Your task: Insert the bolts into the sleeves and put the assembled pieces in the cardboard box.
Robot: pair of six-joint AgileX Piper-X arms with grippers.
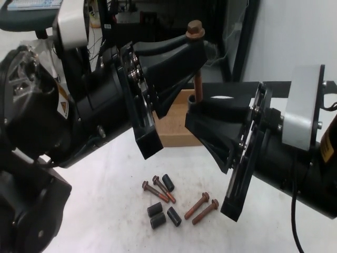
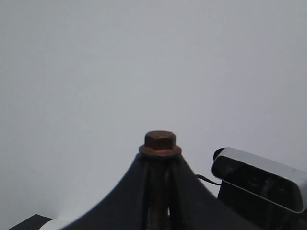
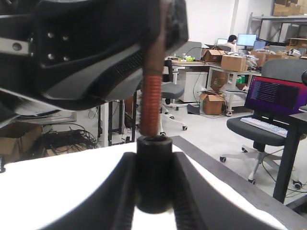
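Observation:
Held up above the bench, my left gripper (image 1: 196, 43) is shut on a rusty bolt (image 1: 198, 79) just under its hex head (image 2: 159, 143), shank pointing down. Right below it, my right gripper (image 1: 194, 103) is shut on a black sleeve (image 3: 154, 167) held upright. The bolt's threaded end (image 3: 151, 108) sits at the sleeve's mouth, seemingly just entering it. The cardboard box (image 1: 176, 129) lies behind the grippers on the bench. Loose on the white bench lie several bolts (image 1: 202, 206) and several black sleeves (image 1: 156, 216).
Both arms crowd the middle of the high view, the left arm body (image 1: 47, 121) at the left and the right one (image 1: 300, 153) at the right. A black camera (image 2: 261, 177) shows beside the left gripper in its wrist view.

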